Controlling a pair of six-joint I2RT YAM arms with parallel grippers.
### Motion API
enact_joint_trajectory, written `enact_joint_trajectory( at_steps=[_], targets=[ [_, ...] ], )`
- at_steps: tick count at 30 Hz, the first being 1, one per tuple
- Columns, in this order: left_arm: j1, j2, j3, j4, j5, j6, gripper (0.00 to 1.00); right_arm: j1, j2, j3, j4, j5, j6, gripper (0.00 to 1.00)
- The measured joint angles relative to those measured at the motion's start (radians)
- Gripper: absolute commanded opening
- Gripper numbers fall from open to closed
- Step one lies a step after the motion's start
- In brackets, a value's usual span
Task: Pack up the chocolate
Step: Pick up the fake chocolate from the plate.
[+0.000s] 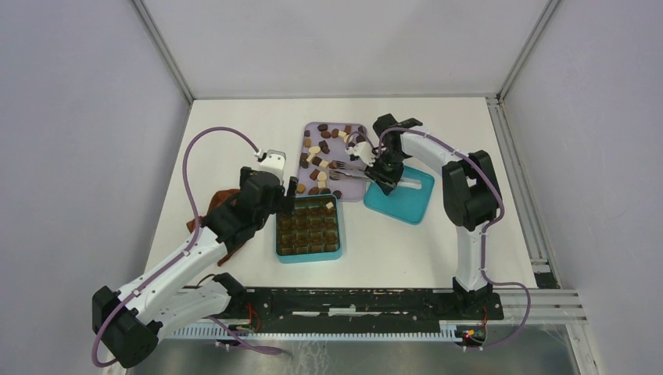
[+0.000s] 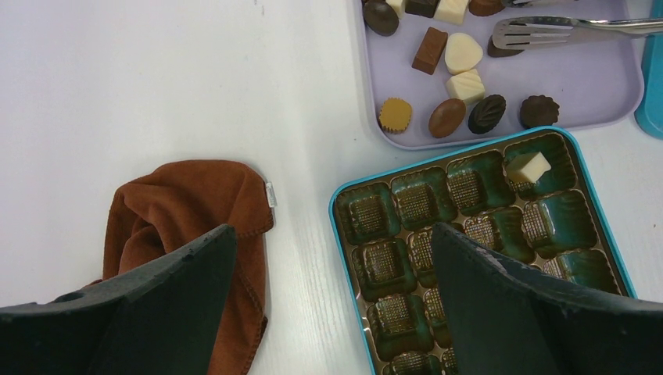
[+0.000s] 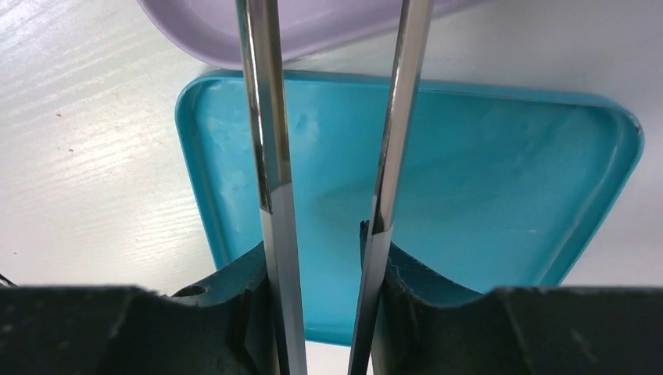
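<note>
My R tool (image 3: 320, 262) is clamped on tongs (image 3: 266, 117), tips over lilac tray (image 2: 582, 86) where choc pcs (image 2: 447, 117) lie loose, L tool (image 2: 330, 234) spread wide beside tray; pcs prob light, hard, slick, so I'd pinch gently across flat sides.

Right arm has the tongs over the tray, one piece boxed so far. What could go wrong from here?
1. The right tool pinches the tongs by two thin, shiny arms; they might twist or slip on a squeeze.
2. The chocolates crowd the tray; the tongs' tips may knock neighbours.
3. The open left tool hangs over the box edge, possibly in the tongs' path.
</note>
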Motion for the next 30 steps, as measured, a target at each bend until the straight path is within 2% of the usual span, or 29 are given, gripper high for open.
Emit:
enact_joint_trajectory(
  at_steps=[11,16,20,23,30],
  targets=[
    [0.000,0.000,0.000,0.000,0.000,0.000,0.99,0.002,0.032,0.010,-0.014,-0.006,0.000,0.41],
    [0.000,0.000,0.000,0.000,0.000,0.000,0.99,0.002,0.032,0.010,-0.016,-0.006,0.000,0.18],
    [0.000,0.000,0.000,0.000,0.000,0.000,0.99,0.002,0.032,0.010,-0.020,-0.009,0.004,0.06],
    [0.000,0.000,0.000,0.000,0.000,0.000,0.99,0.002,0.032,0.010,-0.020,-0.009,0.003,0.02],
    [0.000,-0.001,0.000,0.000,0.000,0.000,0.99,-0.014,0.016,-0.002,-0.018,-0.019,0.004,0.02]
  ],
)
